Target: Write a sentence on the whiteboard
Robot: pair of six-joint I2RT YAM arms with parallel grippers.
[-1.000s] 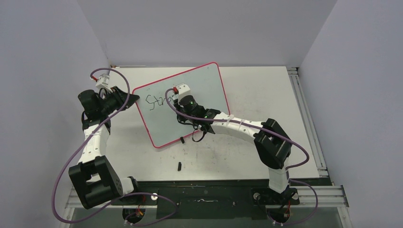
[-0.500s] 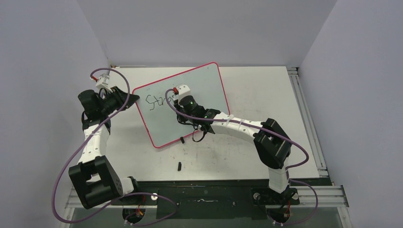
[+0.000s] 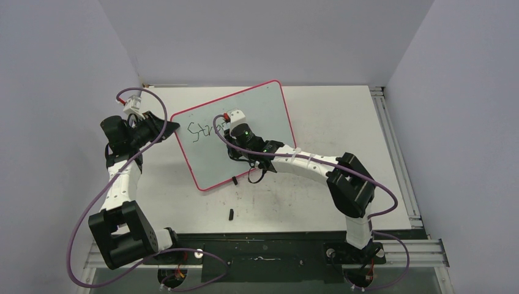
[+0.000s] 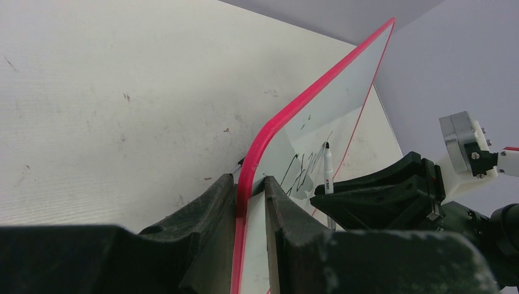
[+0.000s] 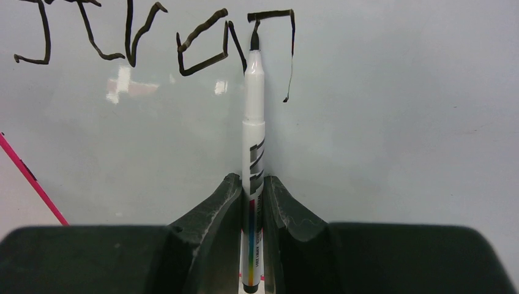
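Right wrist: right gripper (image 5: 251, 187) pinches the light marker (image 5: 253, 116) mid-barrel, tip on the glossy whiteboard (image 5: 398, 135) beside the unfinished sentence (image 5: 196, 46). Left gripper (image 4: 250, 187) clamps the pink rim of this stiff, slick board, which is held at a slant above the table (image 3: 318, 196). That edge is probably the best hold.

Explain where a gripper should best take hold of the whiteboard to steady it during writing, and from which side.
Take the whiteboard by its pink-red rim on the left edge, coming from the left so the jaws straddle the thin panel, as the left gripper does. The right gripper, holding the marker, occupies the middle.
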